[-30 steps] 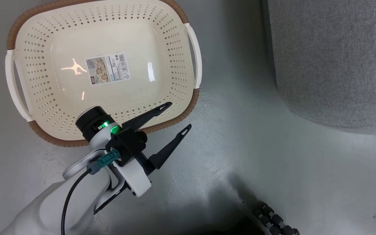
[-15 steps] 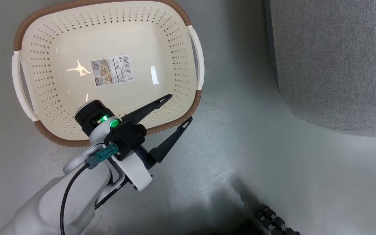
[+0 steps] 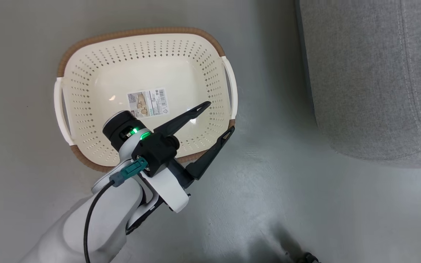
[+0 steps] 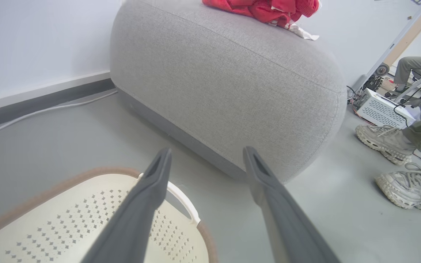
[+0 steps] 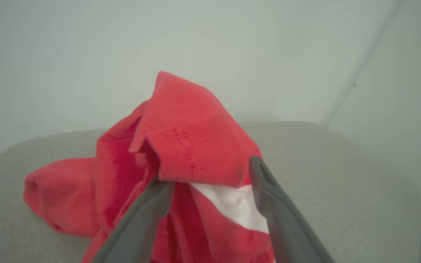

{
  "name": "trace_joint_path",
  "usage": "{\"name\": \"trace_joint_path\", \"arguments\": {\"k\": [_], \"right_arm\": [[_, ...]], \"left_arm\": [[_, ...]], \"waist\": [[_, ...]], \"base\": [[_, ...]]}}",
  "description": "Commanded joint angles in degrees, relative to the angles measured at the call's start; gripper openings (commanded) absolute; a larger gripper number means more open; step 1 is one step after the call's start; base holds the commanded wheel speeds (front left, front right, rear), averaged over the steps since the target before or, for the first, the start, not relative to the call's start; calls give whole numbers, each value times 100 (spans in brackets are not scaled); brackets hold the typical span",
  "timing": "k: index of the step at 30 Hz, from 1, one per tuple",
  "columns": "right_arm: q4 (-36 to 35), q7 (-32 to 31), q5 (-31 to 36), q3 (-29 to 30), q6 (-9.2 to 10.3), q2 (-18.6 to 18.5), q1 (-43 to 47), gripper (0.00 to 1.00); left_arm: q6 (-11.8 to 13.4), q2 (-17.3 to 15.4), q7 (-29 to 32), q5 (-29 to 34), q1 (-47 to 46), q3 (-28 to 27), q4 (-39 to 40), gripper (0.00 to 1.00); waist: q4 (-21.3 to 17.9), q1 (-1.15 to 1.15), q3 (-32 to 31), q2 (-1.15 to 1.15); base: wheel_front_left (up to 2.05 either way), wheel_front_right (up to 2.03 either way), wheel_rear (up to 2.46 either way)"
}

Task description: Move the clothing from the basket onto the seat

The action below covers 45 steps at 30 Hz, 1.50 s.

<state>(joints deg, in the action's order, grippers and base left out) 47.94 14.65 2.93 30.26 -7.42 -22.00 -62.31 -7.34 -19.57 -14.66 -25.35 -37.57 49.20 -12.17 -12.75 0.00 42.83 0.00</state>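
The cream basket point(image 3: 141, 31) stands on the grey floor, holding nothing but its barcode sticker point(image 3: 148, 103). My left gripper point(image 3: 220, 117) hangs open over the basket's near right corner. From the left wrist the basket point(image 4: 49, 226) lies under my left gripper point(image 4: 207, 151), and red clothing point(image 4: 265, 9) lies on top of the grey seat point(image 4: 232, 84). The seat point(image 3: 360, 73) takes up the head view's right side. My right gripper point(image 5: 208, 171) is open, its fingers spread around a heap of red clothing point(image 5: 185, 120) with a white stripe, resting on the seat point(image 5: 342, 175).
A person's pale shoes point(image 4: 386, 140) and trouser legs stand on the floor right of the seat, beside a white box point(image 4: 382, 109) and cables. A white cable point(image 4: 42, 111) runs along the dark skirting. Bare floor separates basket and seat.
The head camera has moved, so the basket now shows smaller and further right and down. My left gripper stays open over the same basket corner.
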Motion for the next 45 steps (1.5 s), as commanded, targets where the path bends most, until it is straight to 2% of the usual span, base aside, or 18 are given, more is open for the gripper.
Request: {"name": "trace_joint_path", "arguments": {"k": [1, 6, 14, 19, 26, 33, 35, 38, 45], "right_arm": [[-276, 34, -167, -146, -7, -181, 326, 100], [-775, 34, -602, -822, -7, -100, 1063, 100], [-1436, 34, -726, -1564, -7, 291, 1710, 100], [-1797, 34, -779, -2073, -7, 576, 1980, 100], [-2125, 35, -1111, -2993, -7, 757, 2424, 100], [-2401, 35, -1455, -3585, -7, 862, 2854, 100], [-2597, 35, -1643, -3924, -7, 904, 3221, 100], [-2769, 35, -1709, -4022, -7, 1015, 3621, 100], [-2984, 35, -1680, -3834, -7, 1256, 4380, 100]], "left_arm": [[-14, 2, -33, -46, 159, -202, 79, 100], [-14, 267, -33, -12, 372, -484, -52, 100], [-14, 534, -33, 35, 745, -1042, -228, 100], [-14, 679, -33, 141, 1033, -1604, -341, 100], [-11, 929, -34, 481, 1458, -2908, -531, 100], [74, 1118, -34, 876, 1853, -4068, -520, 100], [158, 1240, -34, 1178, 2133, -4676, -465, 100], [200, 1354, -34, 1362, 2379, -5003, -425, 100], [157, 1488, -34, 1591, 2834, -5303, -361, 100]], "waist": [[139, 0, -281, 0], [380, 0, -858, 0], [722, 0, -1511, 0], [976, 0, -1931, 0], [1394, 0, -2572, 0], [1646, 0, -3004, 0], [1765, 0, -3236, 0], [1825, 0, -3410, 0], [1833, 0, -3717, 0]], "base": [[0, 0, 0], [0, 0, 0], [0, 0, 0], [0, 0, 0], [0, 0, 0], [0, 0, 0], [0, 0, 0], [0, 0, 0], [0, 0, 0]]}}
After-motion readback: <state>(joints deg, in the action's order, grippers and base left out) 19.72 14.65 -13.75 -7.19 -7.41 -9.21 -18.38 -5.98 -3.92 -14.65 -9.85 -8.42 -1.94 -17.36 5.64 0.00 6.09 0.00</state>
